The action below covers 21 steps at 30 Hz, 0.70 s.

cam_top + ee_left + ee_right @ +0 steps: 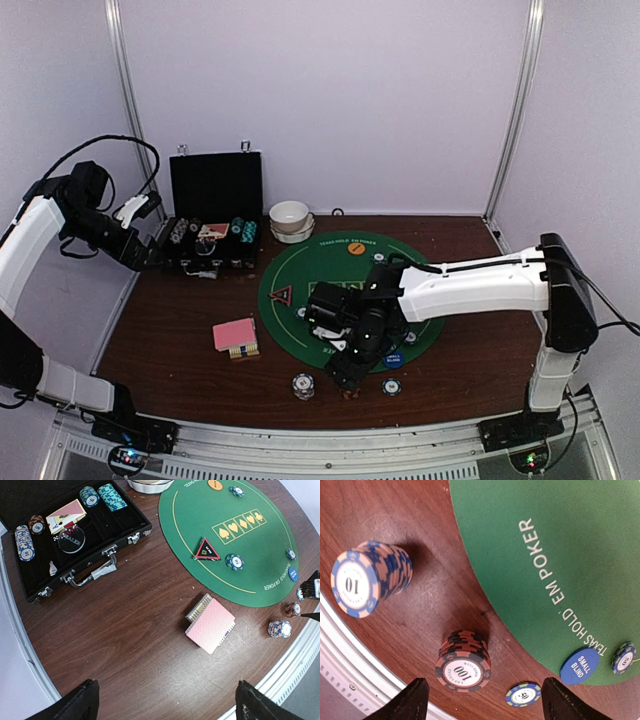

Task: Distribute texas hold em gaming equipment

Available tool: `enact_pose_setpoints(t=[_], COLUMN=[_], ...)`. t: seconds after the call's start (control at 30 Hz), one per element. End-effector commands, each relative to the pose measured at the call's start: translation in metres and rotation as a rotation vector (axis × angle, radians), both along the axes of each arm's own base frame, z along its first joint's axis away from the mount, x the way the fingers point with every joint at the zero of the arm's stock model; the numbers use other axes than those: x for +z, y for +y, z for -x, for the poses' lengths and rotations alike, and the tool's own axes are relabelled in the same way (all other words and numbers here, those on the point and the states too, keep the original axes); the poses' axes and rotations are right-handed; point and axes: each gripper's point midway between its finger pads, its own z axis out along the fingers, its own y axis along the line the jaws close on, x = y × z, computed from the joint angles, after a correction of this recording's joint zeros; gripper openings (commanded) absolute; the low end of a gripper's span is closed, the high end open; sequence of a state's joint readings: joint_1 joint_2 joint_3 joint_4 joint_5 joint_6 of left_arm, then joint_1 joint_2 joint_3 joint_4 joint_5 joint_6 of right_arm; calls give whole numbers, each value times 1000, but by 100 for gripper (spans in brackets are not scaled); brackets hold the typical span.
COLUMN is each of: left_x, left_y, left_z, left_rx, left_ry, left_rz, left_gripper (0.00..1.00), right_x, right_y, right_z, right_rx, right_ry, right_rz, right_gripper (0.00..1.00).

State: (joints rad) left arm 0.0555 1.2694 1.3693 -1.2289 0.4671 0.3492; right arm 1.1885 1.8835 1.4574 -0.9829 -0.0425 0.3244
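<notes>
A round green poker mat point(345, 295) lies mid-table with a red triangle token point(281, 295), an orange disc point(356, 249) and a blue small-blind disc point(393, 358) on it. My right gripper point(350, 374) is open and empty, hovering over a red-black 100 chip stack point(463, 662) on the wood; its point in the right wrist view is point(482, 700). A blue-orange 10 stack point(367, 580) stands to the left, and a single 50 chip point(523, 695) lies to the right. A pink-backed card deck point(211, 625) lies left of the mat. My left gripper point(167, 702) is open and empty, high above bare wood.
An open black chip case point(212, 245) stands at the back left, holding more chip stacks, cards and a dealer button point(70, 539). Stacked white bowls point(291, 220) sit behind the mat. The table's metal front rail point(330, 445) is close to the right gripper.
</notes>
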Motion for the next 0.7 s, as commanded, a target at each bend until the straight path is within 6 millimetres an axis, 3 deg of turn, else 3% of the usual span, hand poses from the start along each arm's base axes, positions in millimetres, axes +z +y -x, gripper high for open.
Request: enact_pose_setpoints(t=[0.0, 0.3, 0.67], left_x=[15, 16, 16], left_y=[2, 2, 2], left_z=[-2, -2, -2], left_rx=[5, 6, 8], left_ry=[-54, -52, -50], left_rz=[0, -4, -5], left_gripper=[98, 98, 98], right_x=[1, -15, -28], right_y=[-3, 1, 5], right_z=[15, 22, 25], right_rx=[27, 45, 57], right_ry=[30, 69, 95], right_rz=[-8, -1, 5], right_gripper=[80, 79, 71])
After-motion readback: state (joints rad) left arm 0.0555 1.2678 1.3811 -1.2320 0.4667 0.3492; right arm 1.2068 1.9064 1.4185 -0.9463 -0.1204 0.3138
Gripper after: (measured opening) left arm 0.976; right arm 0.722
